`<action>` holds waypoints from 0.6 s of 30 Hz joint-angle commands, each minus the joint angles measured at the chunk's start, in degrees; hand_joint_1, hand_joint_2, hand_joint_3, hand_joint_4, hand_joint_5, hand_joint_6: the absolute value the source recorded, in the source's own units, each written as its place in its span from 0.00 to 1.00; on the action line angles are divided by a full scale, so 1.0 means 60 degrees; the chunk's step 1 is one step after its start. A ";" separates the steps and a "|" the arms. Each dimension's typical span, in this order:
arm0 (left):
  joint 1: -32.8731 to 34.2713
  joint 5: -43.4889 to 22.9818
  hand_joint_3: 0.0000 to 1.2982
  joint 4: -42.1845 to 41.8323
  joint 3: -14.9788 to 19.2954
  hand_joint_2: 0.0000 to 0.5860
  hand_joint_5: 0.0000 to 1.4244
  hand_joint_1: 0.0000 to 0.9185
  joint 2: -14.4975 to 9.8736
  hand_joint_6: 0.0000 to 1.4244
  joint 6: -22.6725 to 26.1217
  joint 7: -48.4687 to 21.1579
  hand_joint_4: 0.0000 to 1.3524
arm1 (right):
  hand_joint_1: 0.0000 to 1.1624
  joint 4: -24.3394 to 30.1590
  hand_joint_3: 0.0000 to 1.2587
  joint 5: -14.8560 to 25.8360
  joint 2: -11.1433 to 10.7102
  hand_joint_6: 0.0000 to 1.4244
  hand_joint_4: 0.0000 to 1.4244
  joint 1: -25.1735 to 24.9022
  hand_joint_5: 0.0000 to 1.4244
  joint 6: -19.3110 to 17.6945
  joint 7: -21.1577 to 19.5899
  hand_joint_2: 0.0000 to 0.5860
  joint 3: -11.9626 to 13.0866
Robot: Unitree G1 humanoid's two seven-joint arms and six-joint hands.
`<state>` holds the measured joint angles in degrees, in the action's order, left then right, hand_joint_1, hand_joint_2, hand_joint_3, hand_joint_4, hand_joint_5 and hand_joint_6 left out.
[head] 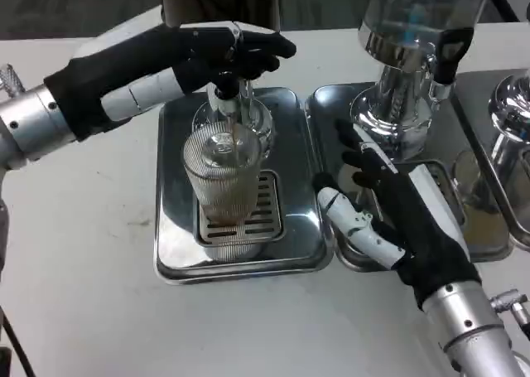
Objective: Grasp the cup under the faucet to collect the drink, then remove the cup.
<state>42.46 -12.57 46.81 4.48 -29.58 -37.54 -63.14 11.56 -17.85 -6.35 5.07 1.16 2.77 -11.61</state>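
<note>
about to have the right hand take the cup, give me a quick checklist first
1. Cup upright on the drip tray under the faucet: ok.
2. Left hand on the faucet lever: ok.
3. Drink flowing, a thin stream into the cup: ok.
4. Fill level: cannot tell, ribbed glass hides it.
5. Right hand open beside the cup, not touching: ok.
6. Cup gripped: not ok.

The cup [225,186] stands open on its right side; the faucet [225,95] and left hand [217,52] block above.
</note>
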 commanded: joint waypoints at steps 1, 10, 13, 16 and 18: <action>-0.0245 0.0297 0.20 -0.0027 -0.0226 0.08 0.13 0.00 -0.0138 0.15 -0.0222 -0.0010 0.11 | 0.35 -0.0097 0.00 0.0208 -0.0081 0.06 0.00 -0.0273 0.02 0.0236 0.0349 0.46 -0.0017; -0.0274 0.0335 0.19 -0.0025 -0.0342 0.08 0.12 0.00 -0.0192 0.14 -0.0319 0.0123 0.11 | 0.45 -0.0297 0.00 0.0204 -0.0330 0.00 0.00 -0.0724 0.00 0.0485 0.0889 0.39 -0.0218; -0.0288 0.0331 0.19 -0.0040 -0.0346 0.08 0.12 0.00 -0.0203 0.14 -0.0334 0.0128 0.11 | 0.46 -0.0392 0.00 0.0284 -0.0348 0.00 0.00 -0.0865 0.00 0.0554 0.1067 0.39 -0.0212; -0.0326 0.0345 0.19 -0.0099 -0.0356 0.08 0.12 0.00 -0.0214 0.14 -0.0385 0.0146 0.11 | 0.46 -0.0497 0.00 0.0338 -0.0378 0.00 0.00 -0.1025 0.00 0.0634 0.1214 0.38 -0.0217; -0.0360 0.0336 0.19 -0.0159 -0.0361 0.08 0.12 0.00 -0.0213 0.14 -0.0385 0.0157 0.11 | 0.46 -0.0530 0.00 0.0377 -0.0383 0.00 0.00 -0.1092 0.00 0.0673 0.1286 0.38 -0.0216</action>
<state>41.99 -11.72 46.42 3.33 -30.49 -39.15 -61.62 9.02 -16.38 -8.55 -0.45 4.34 9.82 -12.80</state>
